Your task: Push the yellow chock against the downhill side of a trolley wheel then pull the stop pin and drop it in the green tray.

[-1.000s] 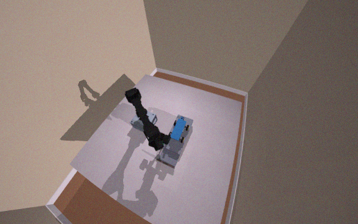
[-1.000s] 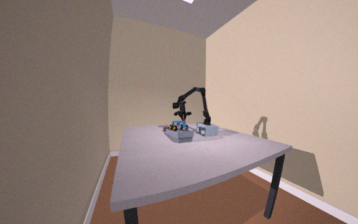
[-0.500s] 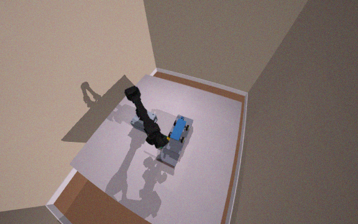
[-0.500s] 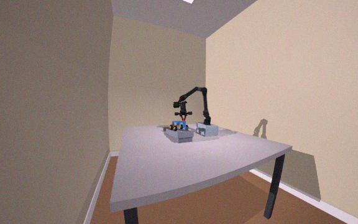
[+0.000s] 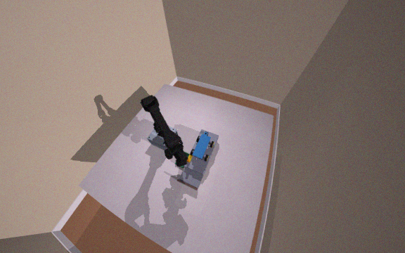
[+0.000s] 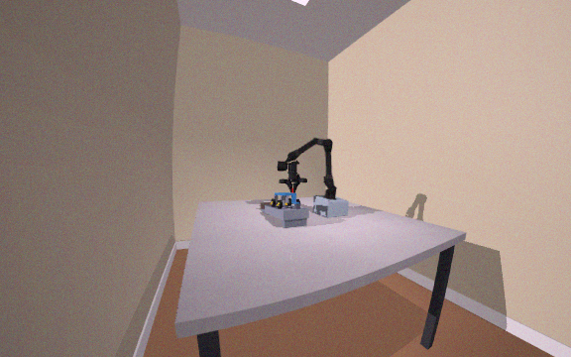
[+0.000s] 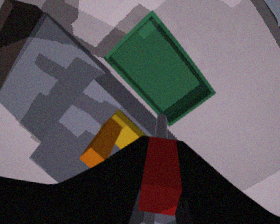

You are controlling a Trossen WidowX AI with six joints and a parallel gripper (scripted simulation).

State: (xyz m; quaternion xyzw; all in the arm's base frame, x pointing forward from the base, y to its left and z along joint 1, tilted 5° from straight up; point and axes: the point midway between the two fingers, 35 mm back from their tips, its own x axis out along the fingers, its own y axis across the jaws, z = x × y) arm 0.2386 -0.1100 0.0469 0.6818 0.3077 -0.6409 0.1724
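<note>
Logged blue trolley (image 5: 202, 145) (image 6: 285, 194) upright on grey ramp (image 5: 196, 169) (image 6: 295, 215) (image 7: 48, 155), black wheels yellow-hubbed. Found yellow chock (image 5: 189, 158) (image 7: 127, 137), orange-handled, on ramp close by one wheel; couldn't confirm contact. Saw red-headed stop pin (image 6: 292, 189) (image 7: 161, 167) out of ramp, gripped by head, grey shank exposed. Noted green tray (image 5: 188, 156) (image 7: 158, 65), rectangular, open, beside ramp.
</note>
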